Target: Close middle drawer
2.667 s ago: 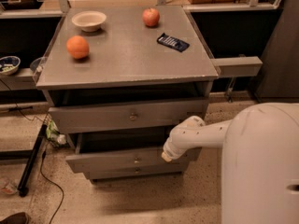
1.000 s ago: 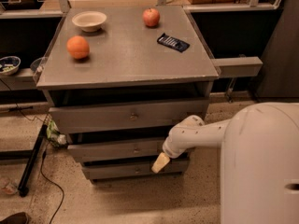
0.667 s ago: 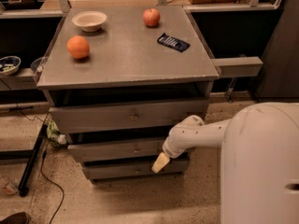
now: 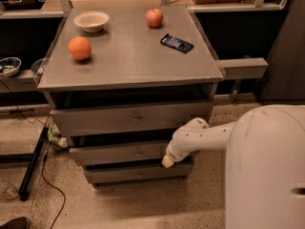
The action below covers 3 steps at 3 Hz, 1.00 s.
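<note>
The grey cabinet [image 4: 128, 66] has three drawer fronts. The middle drawer [image 4: 119, 152] is the narrow front with a small round knob [image 4: 138, 152]; it stands out only slightly from the cabinet. My gripper [image 4: 167, 161] is at the end of the white arm [image 4: 200, 137], low against the right end of the middle drawer's front, just above the lowest drawer front [image 4: 138, 173]. The taller top drawer front [image 4: 131, 119] lies above it.
On the cabinet top lie an orange [image 4: 79, 48], an apple [image 4: 154, 17], a white bowl [image 4: 91, 20] and a dark blue packet [image 4: 177, 43]. My white body [image 4: 267, 171] fills the lower right. A black stand leg and cable [image 4: 33, 163] lie on the floor at left.
The middle drawer stood well out 2.7 s ago and has been pushed in. Since one second ago the gripper has shifted only slightly up along the drawer's right end.
</note>
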### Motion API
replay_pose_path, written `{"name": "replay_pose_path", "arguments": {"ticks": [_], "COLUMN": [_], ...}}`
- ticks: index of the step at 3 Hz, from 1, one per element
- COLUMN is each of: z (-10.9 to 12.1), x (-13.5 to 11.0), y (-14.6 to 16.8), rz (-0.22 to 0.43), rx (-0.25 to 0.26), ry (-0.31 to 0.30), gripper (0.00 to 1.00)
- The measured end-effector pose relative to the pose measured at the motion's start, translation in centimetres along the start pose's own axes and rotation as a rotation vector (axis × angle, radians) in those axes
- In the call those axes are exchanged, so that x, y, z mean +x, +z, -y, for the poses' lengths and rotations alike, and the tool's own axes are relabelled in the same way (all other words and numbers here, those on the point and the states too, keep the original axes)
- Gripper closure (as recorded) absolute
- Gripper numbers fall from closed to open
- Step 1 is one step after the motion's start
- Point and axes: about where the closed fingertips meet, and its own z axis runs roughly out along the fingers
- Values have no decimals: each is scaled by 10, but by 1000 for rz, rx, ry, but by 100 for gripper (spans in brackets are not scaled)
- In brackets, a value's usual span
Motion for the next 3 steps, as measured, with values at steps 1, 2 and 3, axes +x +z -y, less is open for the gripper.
{"name": "replay_pose_path", "arguments": {"ticks": [1,2,3], "z": [0,3,5], "x": [0,-3,-11], "y": [1,7,17], "rz": [-2,1,31], "rx": [2,22,42], "ry": [4,21,39], "gripper": [81,100,100]}}
